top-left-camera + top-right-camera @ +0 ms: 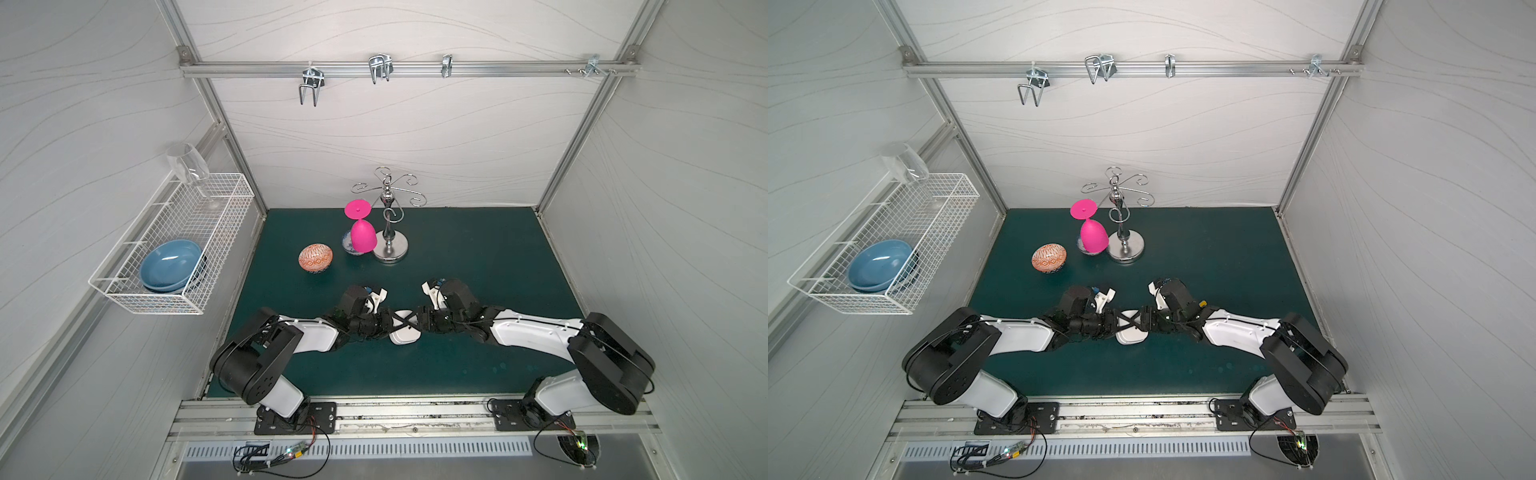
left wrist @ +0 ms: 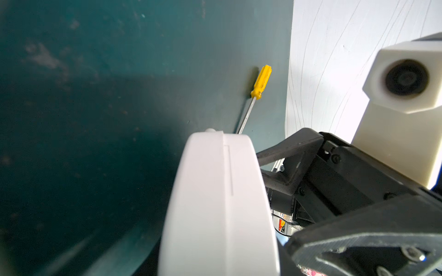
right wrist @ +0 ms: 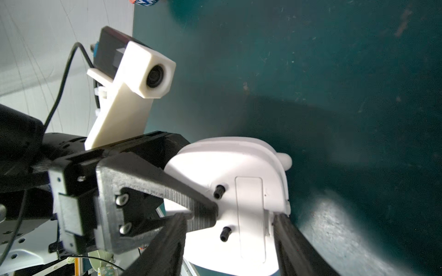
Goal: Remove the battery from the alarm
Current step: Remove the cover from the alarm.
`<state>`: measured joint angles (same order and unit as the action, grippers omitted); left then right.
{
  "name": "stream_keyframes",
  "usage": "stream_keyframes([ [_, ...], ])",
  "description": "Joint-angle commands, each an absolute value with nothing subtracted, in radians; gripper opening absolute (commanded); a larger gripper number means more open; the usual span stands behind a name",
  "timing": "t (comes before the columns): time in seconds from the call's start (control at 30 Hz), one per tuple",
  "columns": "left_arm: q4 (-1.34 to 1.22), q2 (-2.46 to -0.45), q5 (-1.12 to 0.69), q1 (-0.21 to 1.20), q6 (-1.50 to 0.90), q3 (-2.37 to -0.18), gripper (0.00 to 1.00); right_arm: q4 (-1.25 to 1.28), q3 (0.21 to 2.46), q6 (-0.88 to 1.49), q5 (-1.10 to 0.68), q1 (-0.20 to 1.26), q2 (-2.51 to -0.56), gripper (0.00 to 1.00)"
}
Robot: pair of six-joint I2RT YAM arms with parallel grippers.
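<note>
Your dark green desk (image 1: 478, 257) is carrying a patterned orange bowl (image 1: 315, 257) left of centre, a silver stand (image 1: 390, 249) at upper centre; a yellow-handled screwdriver (image 2: 260, 81) is lying flat.

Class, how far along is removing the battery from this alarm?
Done: the alarm is held off the table by the left gripper. In hand: the right gripper straddles its back. Left: the back cover looks closed and no battery shows, so opening and extraction remain.
</note>
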<state>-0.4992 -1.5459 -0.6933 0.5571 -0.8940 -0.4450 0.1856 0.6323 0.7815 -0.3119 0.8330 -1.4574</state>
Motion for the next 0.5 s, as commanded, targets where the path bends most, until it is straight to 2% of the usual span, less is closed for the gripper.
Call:
stream_keyframes([
  [0.0, -0.604, -1.562, -0.701, 0.555, -0.901, -0.447, 0.22, 0.227, 0.631, 0.794, -0.322, 0.857, -1.476, 0.62],
  [0.47, -0.636, -1.598, -0.694, 0.554, -0.920, -0.441, 0.21, 0.228, 0.608, 0.799, -0.311, 0.871, -1.502, 0.61],
])
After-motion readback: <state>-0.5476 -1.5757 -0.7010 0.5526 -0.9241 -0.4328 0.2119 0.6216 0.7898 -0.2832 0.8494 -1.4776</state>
